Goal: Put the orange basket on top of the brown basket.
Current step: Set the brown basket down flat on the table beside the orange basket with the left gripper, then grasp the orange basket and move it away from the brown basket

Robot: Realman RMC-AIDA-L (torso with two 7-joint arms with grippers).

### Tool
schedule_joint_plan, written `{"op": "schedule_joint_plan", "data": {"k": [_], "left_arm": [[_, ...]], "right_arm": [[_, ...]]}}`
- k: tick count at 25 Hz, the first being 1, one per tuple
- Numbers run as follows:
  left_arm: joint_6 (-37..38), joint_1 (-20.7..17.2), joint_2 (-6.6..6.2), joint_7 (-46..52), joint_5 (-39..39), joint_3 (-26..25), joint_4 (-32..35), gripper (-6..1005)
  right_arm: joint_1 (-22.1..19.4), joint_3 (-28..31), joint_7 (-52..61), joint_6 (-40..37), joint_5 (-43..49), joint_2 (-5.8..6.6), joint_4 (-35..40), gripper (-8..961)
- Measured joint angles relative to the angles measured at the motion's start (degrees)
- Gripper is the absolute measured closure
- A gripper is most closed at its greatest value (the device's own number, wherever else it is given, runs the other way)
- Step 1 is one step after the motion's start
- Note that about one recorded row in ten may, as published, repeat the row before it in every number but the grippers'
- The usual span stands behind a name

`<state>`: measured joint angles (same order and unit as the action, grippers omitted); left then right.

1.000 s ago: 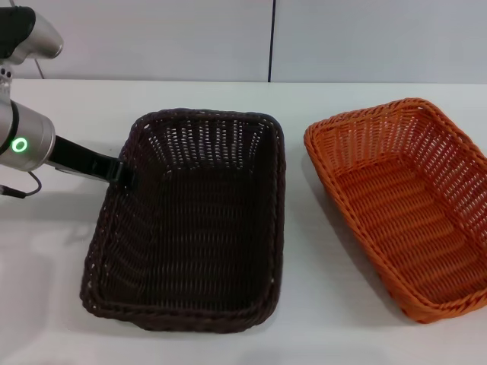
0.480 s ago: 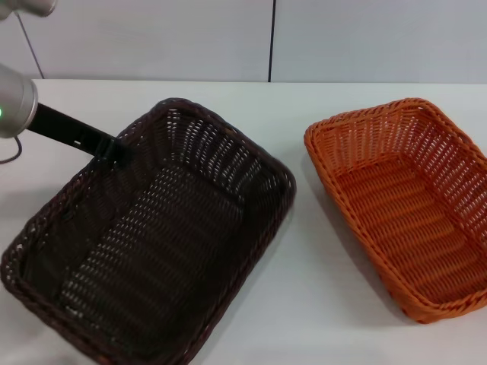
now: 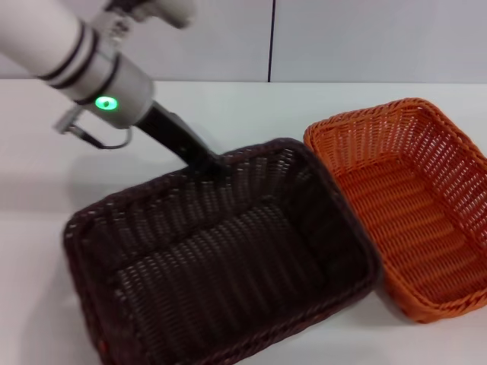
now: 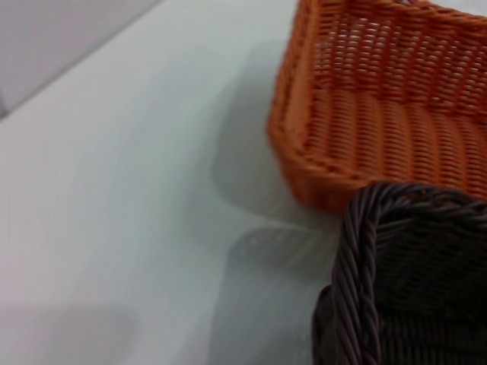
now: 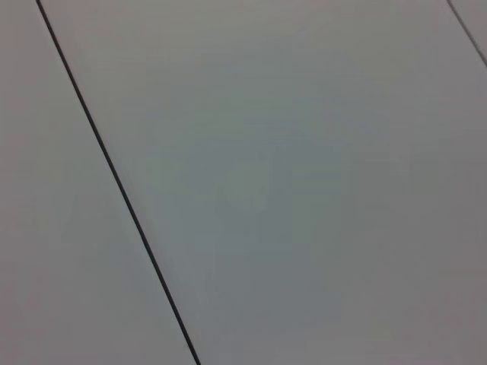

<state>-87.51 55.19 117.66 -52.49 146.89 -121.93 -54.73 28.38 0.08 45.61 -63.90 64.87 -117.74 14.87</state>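
White table (image 3: 228, 114) carries the orange basket (image 3: 411, 205) at frame right; the brown basket (image 3: 221, 258) is held lifted at lower centre, rims close together.

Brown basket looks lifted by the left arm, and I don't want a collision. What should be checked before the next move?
1. Left gripper holds the brown basket by its far rim: ok.
2. Brown basket level: not ok, tilted.
3. Gap to the orange basket: not ok, the brown rim overlaps its near edge in the head view.
4. Orange basket on top of brown: not ok, it sits on the table.
5. Right gripper position: cannot tell, not in view.
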Motion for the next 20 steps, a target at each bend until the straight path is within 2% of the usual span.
{"op": "schedule_joint_plan", "data": {"k": [1,2,6,12,13,14,15,16,19,20], "left_arm": [[0.00,0.00,0.00,0.00,0.00,0.00,0.00,797],[4.20,3.49,0.02,-1.46,-0.07,0.27,6.26,798],[7.87,5.64,0.20,-2.68,-0.11,0.34,9.58,800],[12.47,5.36,0.23,-1.20,-0.11,0.00,9.22,797],[14.73,4.17,0.13,0.69,0.16,0.08,7.82,797],[15.94,3.08,0.10,1.85,0.29,0.21,6.50,796],[16.90,2.00,0.09,2.73,0.25,0.29,5.15,795],[16.90,2.00,0.09,2.73,0.25,0.29,5.15,795],[18.22,-1.23,0.10,3.40,-0.05,-1.21,1.73,766],[18.22,-1.23,0.10,3.40,-0.05,-1.21,1.73,739]], "right_arm": [[-0.26,0.00,0.01,-0.02,0.00,-0.10,-0.01,168],[-0.42,0.00,0.01,-0.05,0.00,-0.18,-0.03,170],[-1.20,0.30,0.02,-0.12,-0.03,-0.36,-0.62,175],[-2.28,0.30,0.41,-0.49,-0.10,-0.39,-1.05,183],[-2.49,-0.15,1.47,-0.80,0.23,-0.39,-0.74,185],[-2.82,-0.90,3.39,-1.30,0.88,-0.38,-0.10,186],[-4.03,-3.67,9.92,-2.23,2.90,-0.21,2.72,187],[-4.03,-3.67,9.92,-2.23,2.90,-0.21,2.72,189],[-6.72,-9.00,25.36,-2.79,7.85,0.46,9.62,193],[-8.69,-12.28,36.07,-3.53,11.96,1.23,14.83,194]]}}
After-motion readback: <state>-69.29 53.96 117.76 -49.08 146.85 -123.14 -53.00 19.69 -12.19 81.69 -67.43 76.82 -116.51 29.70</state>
